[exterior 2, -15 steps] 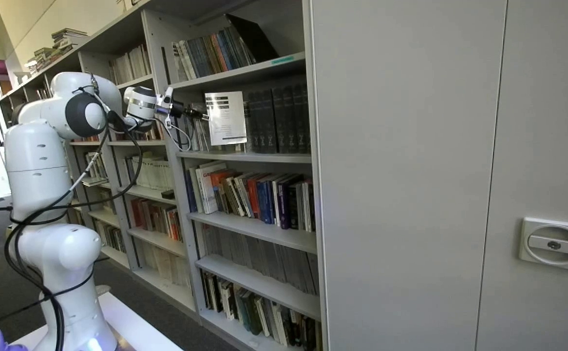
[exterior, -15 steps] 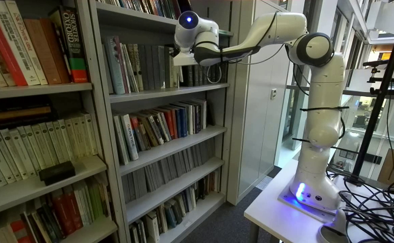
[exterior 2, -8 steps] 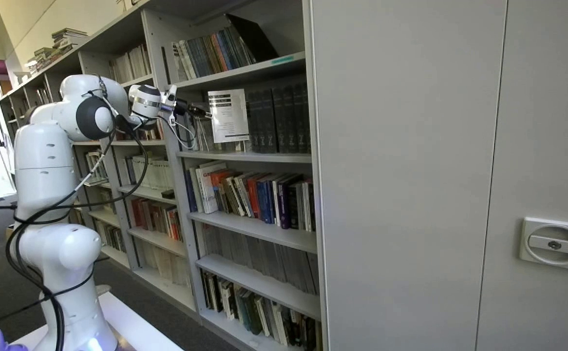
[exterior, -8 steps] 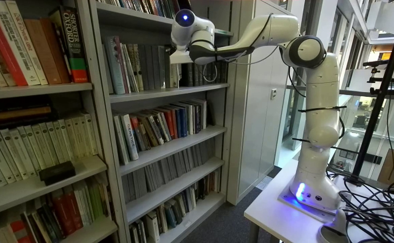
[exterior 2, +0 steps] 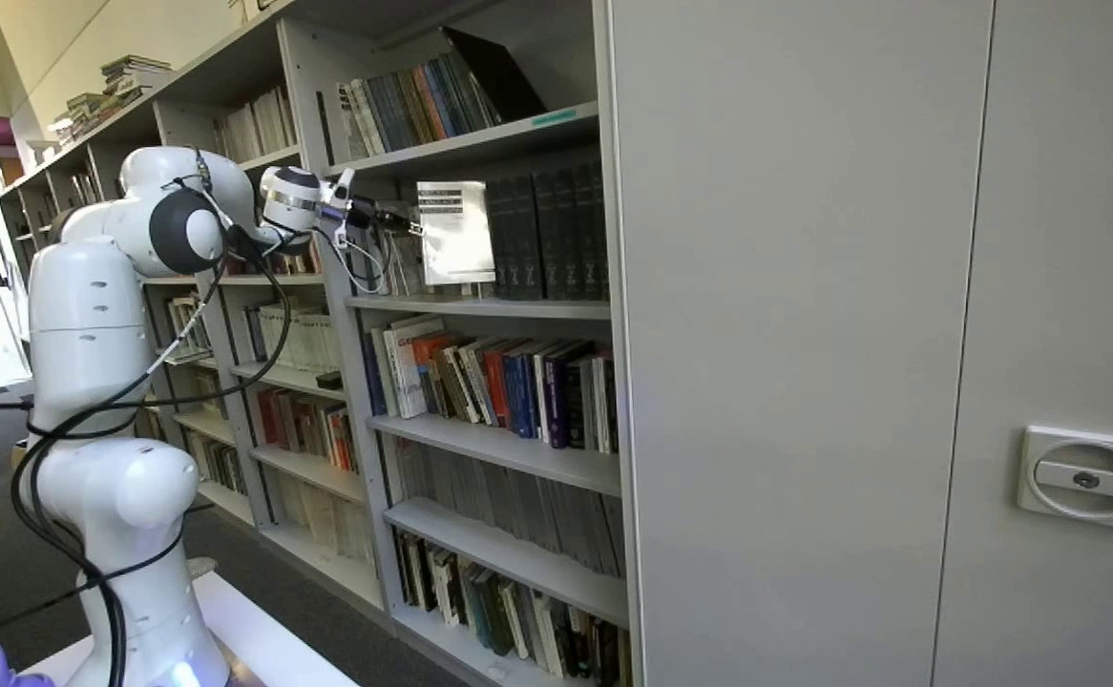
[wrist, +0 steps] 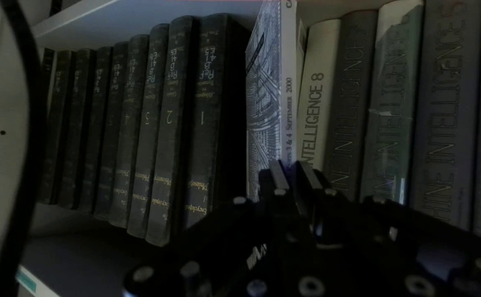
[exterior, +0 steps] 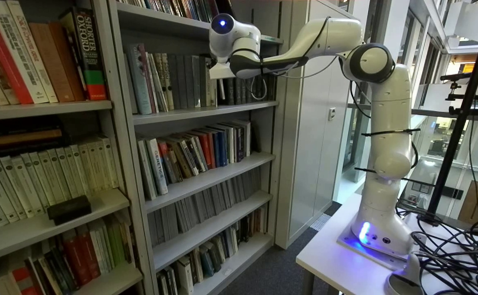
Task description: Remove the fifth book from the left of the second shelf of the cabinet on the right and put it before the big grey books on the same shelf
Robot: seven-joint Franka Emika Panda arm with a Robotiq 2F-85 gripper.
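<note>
I have the thin white book (exterior 2: 456, 237) by its spine, in the upper middle of the frame in an exterior view. My claw (exterior 2: 414, 229) is nearly closed, a narrow gap with the spine pinched in it; in the wrist view, which stands upside down, my fingertips (wrist: 279, 177) sit one to each side of that spine, a little below centre. The lettering there reads "3 & 4 September 2000", and a cover patterned in pale blue shows to its left. In an exterior view the broad white cover is half lost in glare, and its lower edge shows above the front edge of the shelf (exterior 2: 480, 306); I cannot tell whether any of it touches.

To the left in my wrist view stand the big dark volumes (wrist: 162, 123), their spines numbered; to the right are the grey and cream INTELLIGENCE books (wrist: 393, 99). A black cable (wrist: 37, 107) bends down the left of the frame.

Farther out, a row of mixed books (exterior 2: 516, 382) stands one level down, and a grey cabinet door (exterior 2: 786, 334) takes up the right side in an exterior view. My wrist (exterior: 227, 39), at upper centre in an exterior view, hides much of the claw, and my arm (exterior: 390, 147) rises from a white table (exterior: 321, 254) at lower right, near tangled black cables (exterior: 460, 248).
</note>
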